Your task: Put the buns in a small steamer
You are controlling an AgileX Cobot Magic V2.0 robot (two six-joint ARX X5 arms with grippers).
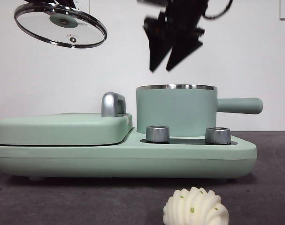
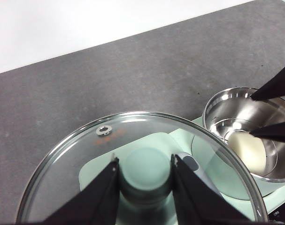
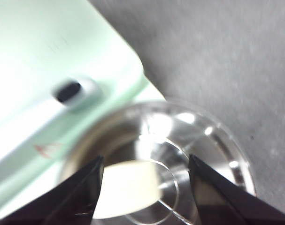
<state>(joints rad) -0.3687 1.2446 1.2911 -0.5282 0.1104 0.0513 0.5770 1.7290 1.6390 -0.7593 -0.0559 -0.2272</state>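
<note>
The small steamer stands uncovered on the right half of the mint-green cooker. A smooth cream bun lies on its steel bottom, seen blurred in the right wrist view too as the bun. My right gripper hangs open just above the steamer's rim, nothing between its jaws. My left gripper is shut on the green knob of the glass lid, holding it tilted high at the left. A ridged bun with green flecks sits on the table in front of the cooker.
A flat mint-green griddle cover with a chrome handle fills the cooker's left half. Two steel knobs sit on the cooker in front of the steamer. The steamer's straight handle sticks out to the right.
</note>
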